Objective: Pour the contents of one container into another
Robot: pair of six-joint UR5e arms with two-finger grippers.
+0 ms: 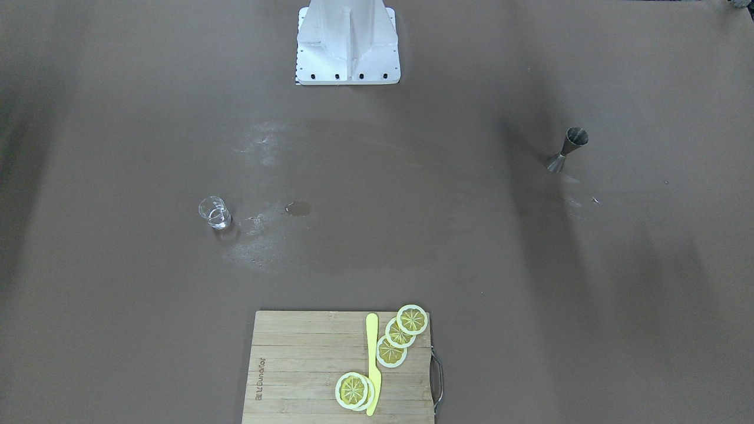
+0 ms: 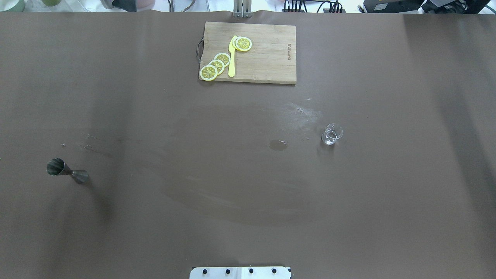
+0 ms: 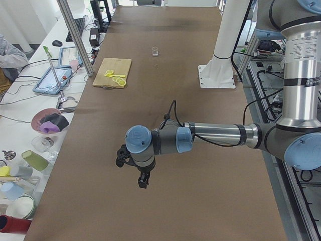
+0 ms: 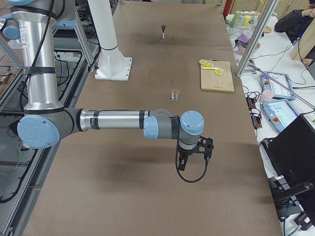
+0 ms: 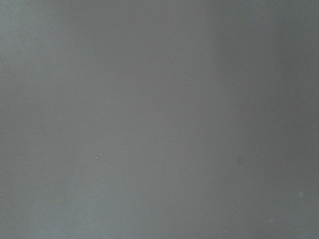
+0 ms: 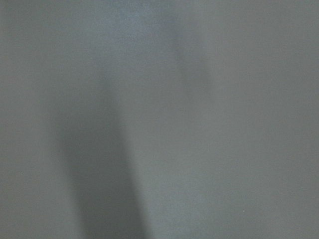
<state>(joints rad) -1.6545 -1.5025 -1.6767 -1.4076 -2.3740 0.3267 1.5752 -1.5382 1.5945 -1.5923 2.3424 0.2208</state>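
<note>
Glass (image 2: 332, 134) toward right edge of tabletop (image 2: 232, 217), contents unclear. Jigger (image 2: 66, 171) near left edge, upright, axis vertical. Left claw (image 3: 143, 182), right claw (image 4: 181, 165): both open, holding nothing.

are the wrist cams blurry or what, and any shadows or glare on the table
Overhead exterior: soft broad shadows streak the table, no strong glare; the clear glass barely stands out. Left wrist-mounted: flat featureless grey, nothing sharp. Right wrist-mounted: same grey, with one soft dark shadow band.
</note>
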